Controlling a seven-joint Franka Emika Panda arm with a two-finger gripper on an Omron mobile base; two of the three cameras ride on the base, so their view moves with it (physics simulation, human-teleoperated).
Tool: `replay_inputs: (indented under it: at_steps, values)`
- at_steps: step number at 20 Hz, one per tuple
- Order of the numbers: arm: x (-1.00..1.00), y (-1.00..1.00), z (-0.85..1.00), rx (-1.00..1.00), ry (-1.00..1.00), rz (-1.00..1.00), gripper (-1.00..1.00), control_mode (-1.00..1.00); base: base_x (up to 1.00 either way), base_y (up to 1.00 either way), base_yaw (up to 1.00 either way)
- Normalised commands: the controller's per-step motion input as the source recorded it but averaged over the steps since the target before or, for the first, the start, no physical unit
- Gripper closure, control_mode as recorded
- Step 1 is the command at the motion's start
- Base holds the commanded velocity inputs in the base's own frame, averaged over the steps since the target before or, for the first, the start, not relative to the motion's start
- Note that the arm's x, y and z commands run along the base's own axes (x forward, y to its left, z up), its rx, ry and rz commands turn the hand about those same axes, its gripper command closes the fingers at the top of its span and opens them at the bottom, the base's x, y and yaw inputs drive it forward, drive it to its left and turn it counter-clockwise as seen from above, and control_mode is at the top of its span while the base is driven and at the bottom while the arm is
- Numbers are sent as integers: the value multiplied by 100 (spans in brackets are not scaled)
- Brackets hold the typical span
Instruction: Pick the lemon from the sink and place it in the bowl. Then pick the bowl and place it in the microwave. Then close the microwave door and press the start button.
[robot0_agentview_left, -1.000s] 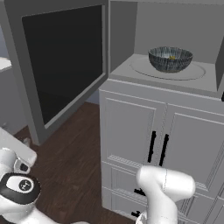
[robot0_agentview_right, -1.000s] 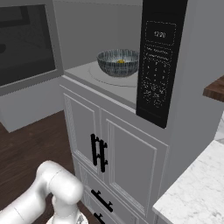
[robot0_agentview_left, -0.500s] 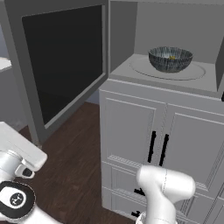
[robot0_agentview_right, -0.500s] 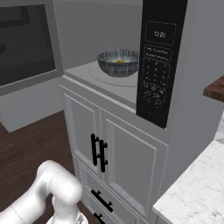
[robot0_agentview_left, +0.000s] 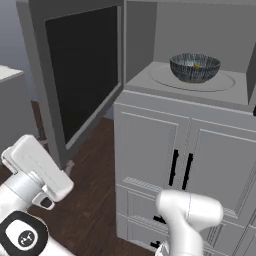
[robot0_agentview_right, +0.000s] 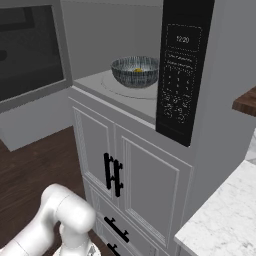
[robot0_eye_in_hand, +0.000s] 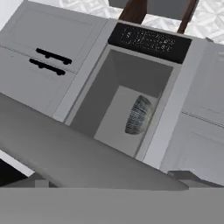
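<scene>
The microwave (robot0_agentview_left: 150, 75) stands open above the cabinets. On its turntable (robot0_agentview_left: 222, 82) sits the bowl (robot0_agentview_left: 194, 67) (robot0_agentview_right: 135, 71) (robot0_eye_in_hand: 139, 115), with a bit of the yellow lemon (robot0_agentview_left: 198, 65) (robot0_agentview_right: 138, 70) showing inside it. The microwave door (robot0_agentview_left: 82, 75) (robot0_agentview_right: 30, 50) is swung wide to the left. My gripper's white hand (robot0_agentview_left: 37, 170) hangs low at the left, outside and below the door, with nothing in it. Its fingers are hidden. In the hand view the door's edge (robot0_eye_in_hand: 78, 157) crosses close in front. The sink is out of view.
The black control panel (robot0_agentview_right: 180, 75) (robot0_eye_in_hand: 148, 41) is on the microwave's right side. Pale cabinet doors with black handles (robot0_agentview_left: 180, 170) (robot0_agentview_right: 113, 174) are below it. A marble counter (robot0_agentview_right: 225, 220) lies at the right, over a dark wood floor (robot0_agentview_left: 95, 200).
The hand has shifted slightly to the right beside the door's lower edge, and the round wrist joint below it has dropped lower. The bowl has not moved, but the door has swung a little towards closed.
</scene>
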Motion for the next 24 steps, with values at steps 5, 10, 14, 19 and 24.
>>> replay_inputs:
  at_steps: [5,10,14,19,24]
  values:
    - [-52,-82,26,23,-19,-7,-100,-100,0,0,0]
    - [-42,-93,29,26,-14,-7,-100,-100,0,0,0]
    - [-36,-95,30,27,-13,-6,-100,-100,0,0,0]
    - [-27,-97,33,28,-11,-5,-100,-100,0,0,0]
    - [-23,-98,38,28,-11,-4,-100,-100,0,0,0]
